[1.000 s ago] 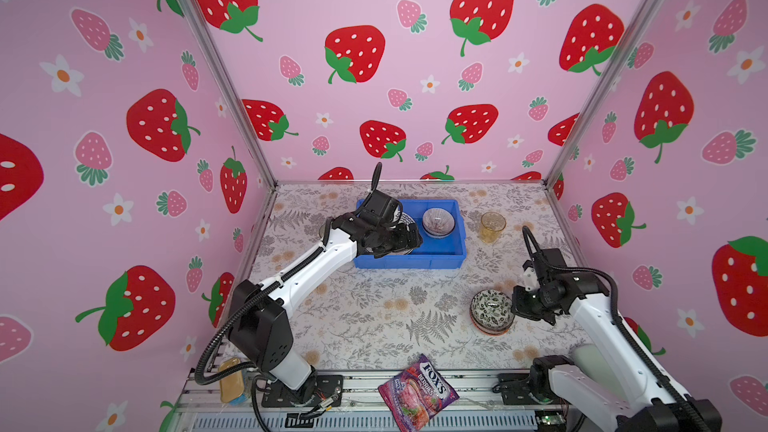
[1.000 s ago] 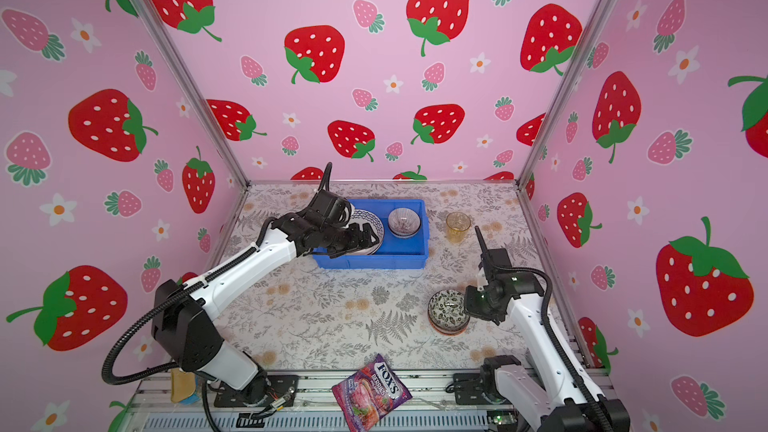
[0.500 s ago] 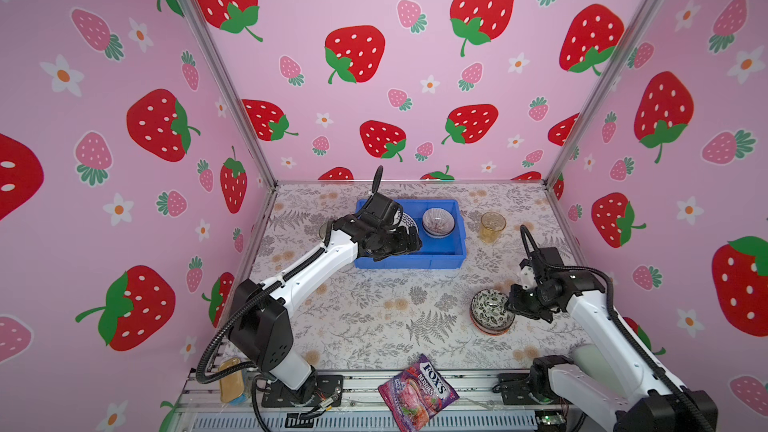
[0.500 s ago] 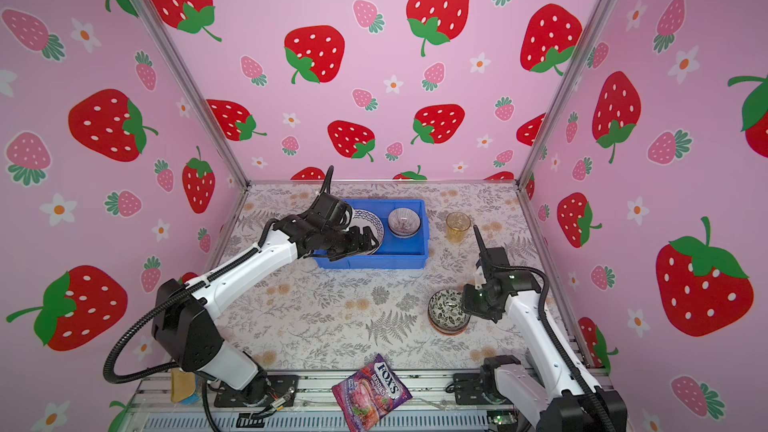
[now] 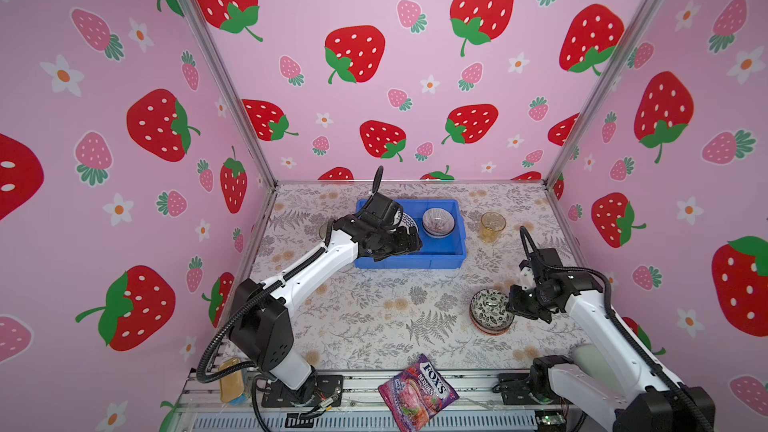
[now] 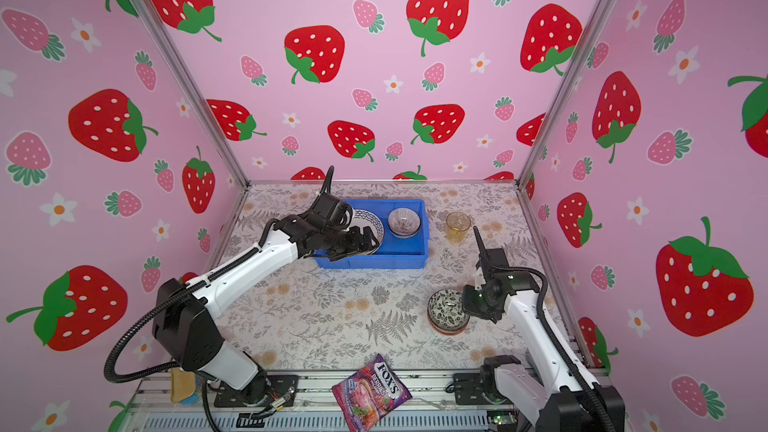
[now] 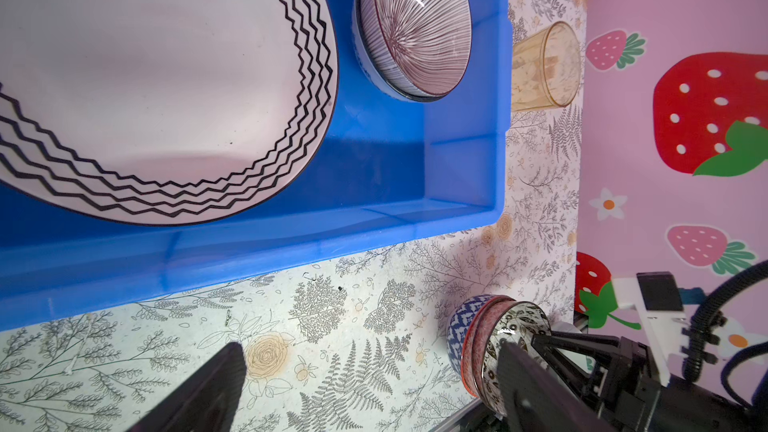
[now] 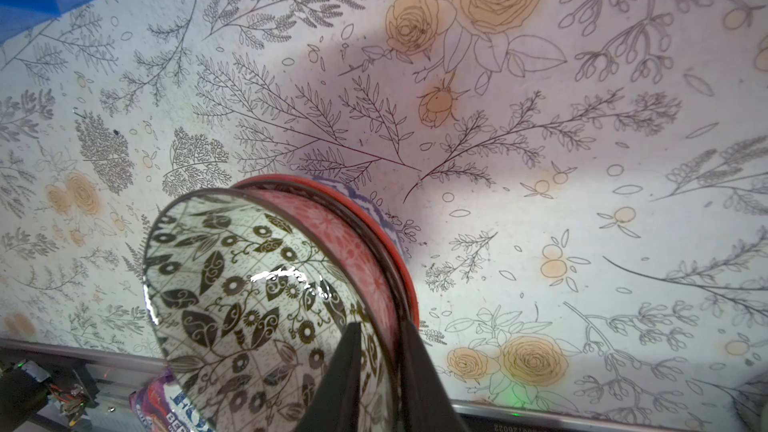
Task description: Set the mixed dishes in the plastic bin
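The blue plastic bin (image 5: 415, 261) (image 6: 374, 261) (image 7: 291, 243) holds a white plate with a zigzag rim (image 5: 405, 220) (image 7: 166, 76) and a striped bowl (image 5: 438, 222) (image 7: 415, 27). My left gripper (image 5: 409, 241) (image 7: 370, 351) hangs open over the bin's front wall, holding nothing. At the right front, a black-white bowl (image 5: 490, 307) (image 8: 232, 284) sits nested in an orange bowl (image 8: 365, 251) and a blue bowl (image 8: 365, 197). My right gripper (image 5: 511, 305) (image 8: 378, 326) is shut on the stack's rim, one finger inside the black-white bowl. An amber tumbler (image 5: 492, 226) (image 7: 544, 64) stands right of the bin.
A purple FOX'S bag (image 5: 417, 390) lies over the front rail. A gold tin (image 5: 230, 382) rests at the front left by the left arm's base. Pink walls close off three sides of the floral table.
My right gripper has edged in toward the bowl stack and closed on its rim. The left gripper has kept about the same place over the bin and stays open.
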